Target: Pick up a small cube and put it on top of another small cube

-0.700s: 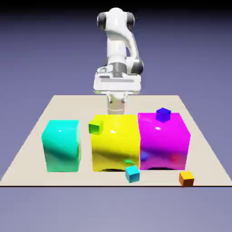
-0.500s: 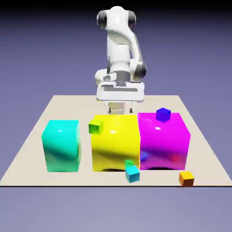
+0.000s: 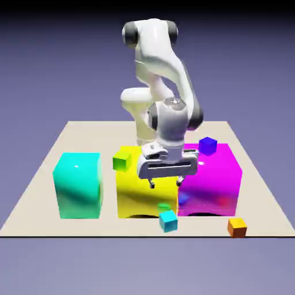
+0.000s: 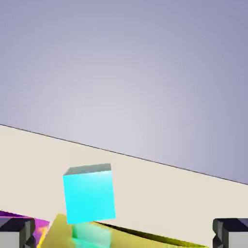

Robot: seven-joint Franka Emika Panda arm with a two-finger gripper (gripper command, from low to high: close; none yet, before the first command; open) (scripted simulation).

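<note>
Evidently the reach-in stage was under way: nothing had been grasped, and the gripper (image 3: 167, 183) hung above the yellow block (image 3: 138, 190), short of the small cyan cube (image 3: 168, 220). That cube rested on the table (image 3: 34, 196) close to its near edge, just in front of the seam between the yellow block and the magenta block (image 3: 216, 181), with a small orange cube (image 3: 237, 227) apart from it toward the exterior view's right. The jaws stood spread wide and empty; in the hand view the two grey fingertips (image 4: 17, 232) sat at the bottom corners with the cyan cube (image 4: 89, 193) between them but off toward the left one. By my judgement, the next move called for carrying the hand forward past the yellow block's front face, centring it over the cube, then lowering straight down without clipping the blocks. The arm bent forward from its base at the table's far edge, wrist tilted slightly toward the near edge, fingers pointing down.
</note>
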